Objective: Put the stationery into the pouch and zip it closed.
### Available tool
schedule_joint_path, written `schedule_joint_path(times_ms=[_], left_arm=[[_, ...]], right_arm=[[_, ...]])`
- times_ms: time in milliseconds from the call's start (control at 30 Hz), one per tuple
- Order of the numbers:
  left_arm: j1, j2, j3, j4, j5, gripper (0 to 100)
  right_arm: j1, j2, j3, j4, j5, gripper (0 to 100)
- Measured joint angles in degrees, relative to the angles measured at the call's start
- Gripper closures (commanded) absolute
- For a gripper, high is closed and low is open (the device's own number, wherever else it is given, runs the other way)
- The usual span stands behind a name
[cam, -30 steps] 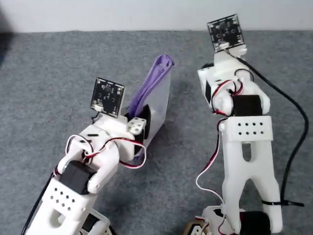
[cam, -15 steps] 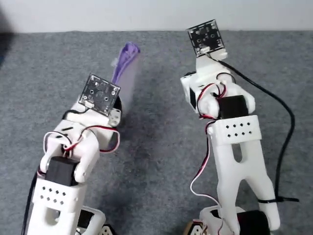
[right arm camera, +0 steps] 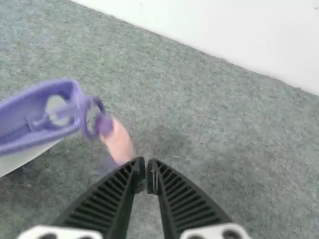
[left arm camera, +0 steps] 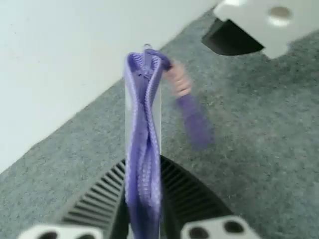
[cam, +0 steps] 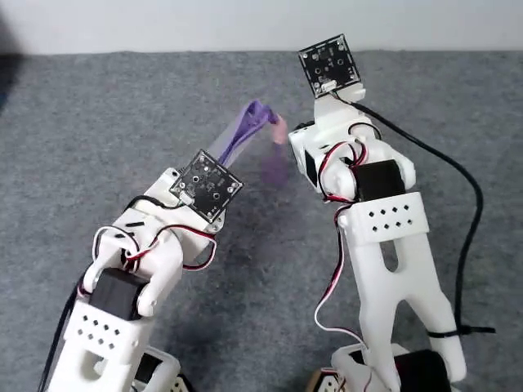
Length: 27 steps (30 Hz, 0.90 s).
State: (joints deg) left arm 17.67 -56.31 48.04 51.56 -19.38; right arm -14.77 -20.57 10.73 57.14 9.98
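My left gripper (left arm camera: 143,167) is shut on the pouch (cam: 243,129), a see-through pouch with a purple zipper (left arm camera: 142,114), and holds it up on edge above the grey table. The zipper pull ring (right arm camera: 93,121) sits at the pouch's far end, and a pink and purple charm (right arm camera: 117,142) hangs from it, blurred. My right gripper (right arm camera: 146,171) is shut with nothing between its fingers, its tips just beside the charm (cam: 278,128). The left wrist view shows the right gripper's body (left arm camera: 249,22) beyond the pouch's far end.
Grey felt (cam: 98,122) covers the table up to a white wall (cam: 163,24) at the back. A black cable (cam: 470,220) trails along the right arm (cam: 380,220). Open felt lies to the far left and far right.
The left arm swung the pouch left and then back right, towards the right arm. The right arm moved left, closer to the pouch's far end. The charm now swings.
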Motion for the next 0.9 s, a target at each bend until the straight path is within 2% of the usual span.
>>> schedule_joint_path(times_ms=[200,367,433,600,900], left_arm=[[-2.02,-1.85,0.44,0.26,0.26,99],[-2.73,-7.65,4.13,0.79,0.35,99],[-2.73,-10.37,6.15,0.88,0.53,99],[-2.73,-15.56,9.41,0.97,0.53,99],[-2.81,-18.55,11.34,1.05,0.97,99]], right_arm=[[0.00,0.00,0.00,5.36,0.00,96.1],[-2.20,0.00,0.00,5.98,0.00,75.0],[-4.31,0.00,0.00,5.98,0.00,70.5],[-10.20,0.00,2.81,2.55,-0.88,75.0],[-13.01,0.00,7.74,-8.88,-1.05,81.1]])
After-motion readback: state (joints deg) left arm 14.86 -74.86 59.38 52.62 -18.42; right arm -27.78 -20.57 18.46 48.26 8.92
